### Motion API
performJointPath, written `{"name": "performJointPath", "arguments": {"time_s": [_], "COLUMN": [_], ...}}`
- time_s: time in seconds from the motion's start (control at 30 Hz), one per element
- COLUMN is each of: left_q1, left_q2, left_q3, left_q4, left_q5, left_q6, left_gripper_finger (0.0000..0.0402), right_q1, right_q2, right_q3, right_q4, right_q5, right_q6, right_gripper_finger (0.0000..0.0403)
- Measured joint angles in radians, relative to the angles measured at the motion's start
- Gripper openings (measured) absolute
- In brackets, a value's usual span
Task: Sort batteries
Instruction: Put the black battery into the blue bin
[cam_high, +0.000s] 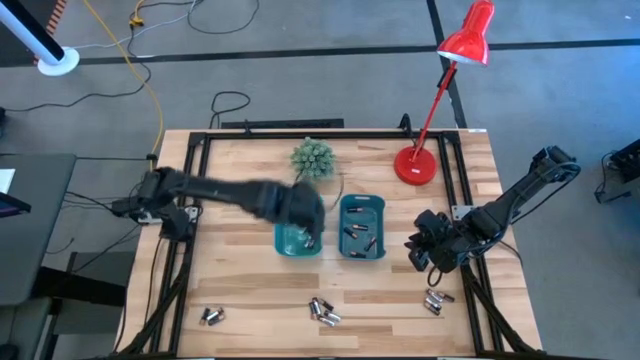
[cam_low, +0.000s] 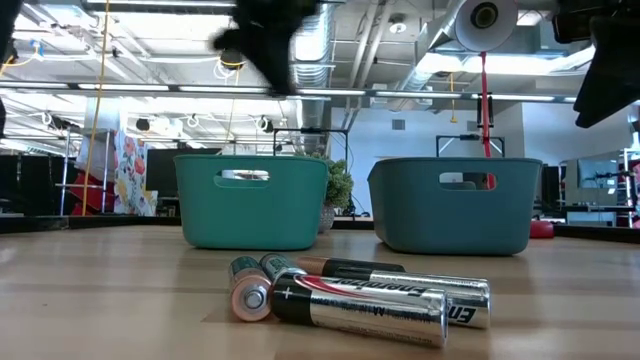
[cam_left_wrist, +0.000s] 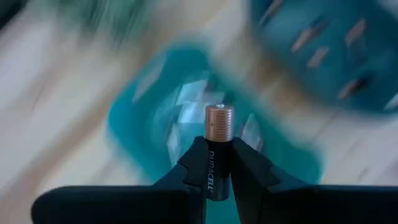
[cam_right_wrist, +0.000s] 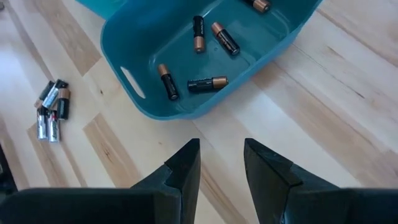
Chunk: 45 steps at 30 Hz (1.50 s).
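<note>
Two teal bins stand mid-table: the left bin (cam_high: 296, 242) and the right bin (cam_high: 362, 228), which has black-and-copper batteries (cam_right_wrist: 207, 83) lying on its floor. My left gripper (cam_high: 308, 230) hangs over the left bin, shut on one black-and-copper battery (cam_left_wrist: 219, 124). Beneath it, the bin (cam_left_wrist: 143, 118) is blurred, with silvery shapes inside. My right gripper (cam_right_wrist: 222, 152) waits open over bare wood, right of the right bin (cam_right_wrist: 186, 50). Loose batteries lie in three clusters (cam_high: 212, 315) (cam_high: 322, 312) (cam_high: 433, 300) along the near edge. My left gripper pinches the battery's black body (cam_left_wrist: 211, 177) between its two fingers. The battery lies along the fingers, and its copper end (cam_left_wrist: 219, 121) sticks out past the fingertips. The fingers slant down from the table's left. The battery is lifted clear, above the left bin.
A small green plant (cam_high: 312, 160) stands behind the bins and a red desk lamp (cam_high: 418, 165) at the far right. In the low view, batteries (cam_low: 360, 295) lie in front of both bins (cam_low: 250, 200) (cam_low: 455, 205). Bare wood lies between the bins and the near clusters.
</note>
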Motion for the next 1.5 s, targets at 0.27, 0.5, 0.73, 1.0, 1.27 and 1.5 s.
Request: {"name": "performJointPath", "arguments": {"time_s": [0.27, 0.5, 0.73, 1.0, 1.27, 1.5], "left_q1": [0.212, 0.254, 0.246, 0.219, 0.195, 0.197], "left_q2": [0.040, 0.149, 0.289, 0.453, 0.562, 0.588], "left_q3": [0.010, 0.074, 0.185, 0.306, 0.344, 0.347], "left_q4": [0.336, 0.359, 0.392, 0.387, 0.391, 0.392], "left_q5": [0.141, 0.238, 0.328, 0.425, 0.443, 0.443], "left_q6": [0.395, 0.561, 0.660, 0.696, 0.713, 0.682], "left_gripper_finger": [0.0037, 0.0037, 0.0037, 0.0037, 0.0037, 0.0060], "right_q1": [0.000, -0.016, -0.063, -0.086, -0.086, -0.085], "right_q2": [0.000, 0.000, 0.000, 0.000, 0.000, 0.000], "right_q3": [0.000, 0.000, 0.000, 0.000, 0.000, 0.000], "right_q4": [-0.004, -0.016, -0.022, -0.030, -0.042, -0.049], "right_q5": [0.001, 0.002, 0.004, 0.004, 0.004, 0.004], "right_q6": [0.095, 0.148, 0.148, 0.140, 0.137, 0.137], "right_gripper_finger": [0.0140, 0.0140, 0.0140, 0.0140, 0.0140, 0.0140]}}
